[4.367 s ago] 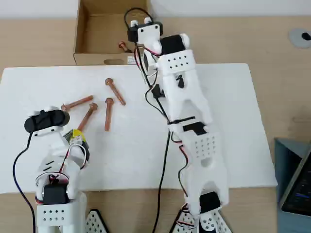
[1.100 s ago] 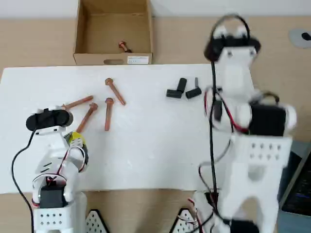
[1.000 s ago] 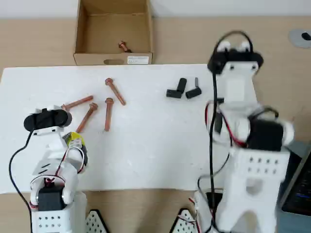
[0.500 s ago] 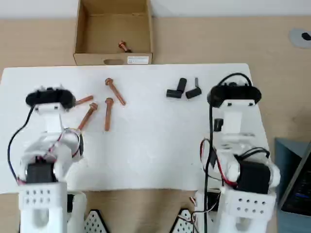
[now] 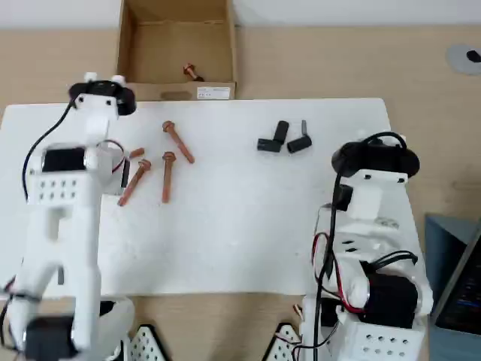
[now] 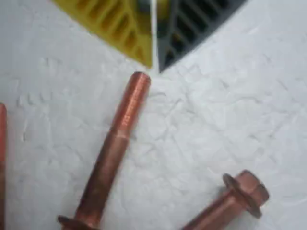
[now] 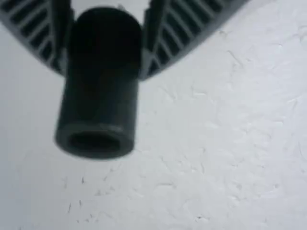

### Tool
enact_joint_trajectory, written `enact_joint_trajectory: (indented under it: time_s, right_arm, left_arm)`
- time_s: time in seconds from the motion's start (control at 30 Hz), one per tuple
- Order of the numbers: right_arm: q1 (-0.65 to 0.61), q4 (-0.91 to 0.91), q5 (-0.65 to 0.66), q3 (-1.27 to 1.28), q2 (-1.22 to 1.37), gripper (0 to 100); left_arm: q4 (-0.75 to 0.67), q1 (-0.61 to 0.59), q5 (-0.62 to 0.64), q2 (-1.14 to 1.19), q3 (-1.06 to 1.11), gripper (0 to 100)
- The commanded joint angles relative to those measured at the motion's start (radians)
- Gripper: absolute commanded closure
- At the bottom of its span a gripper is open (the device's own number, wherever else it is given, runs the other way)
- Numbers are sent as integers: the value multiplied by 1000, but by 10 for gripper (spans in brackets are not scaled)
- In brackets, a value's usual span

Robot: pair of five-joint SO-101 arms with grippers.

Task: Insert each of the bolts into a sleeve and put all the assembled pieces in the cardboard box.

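Left end effector: tips together, empty, right at the threaded end of a bolt.
Right end effector: clamped on a black sleeve, just over the white mat.

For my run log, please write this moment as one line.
left hand: shut, tips near a bolt's threaded end | right hand: shut on black sleeve | cardboard box: holds a copper bolt

white arms, black motors
left arm and right arm have perforated white shells, looping black and red cables; left gripper ribbed yellow and black, right gripper ribbed dark grey.
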Motion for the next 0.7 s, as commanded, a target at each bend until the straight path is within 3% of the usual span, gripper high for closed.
enact_joint_trajectory:
  time_s: [0.0, 0.23, 0.43, 0.67]
  right_arm:
    - [13, -23, -11, -1, -19, 989]
    - [13, -20, -11, -1, -48, 989]
    - [13, -18, -11, -1, -48, 989]
    - [13, -23, -12, 7, -48, 989]
  left_arm:
    - [101, -3, -92, 140, -170, 993]
    - [304, -3, -141, 417, -440, 993]
    - [328, 9, -141, 576, -594, 923]
    - [322, 106, -141, 622, -632, 914]
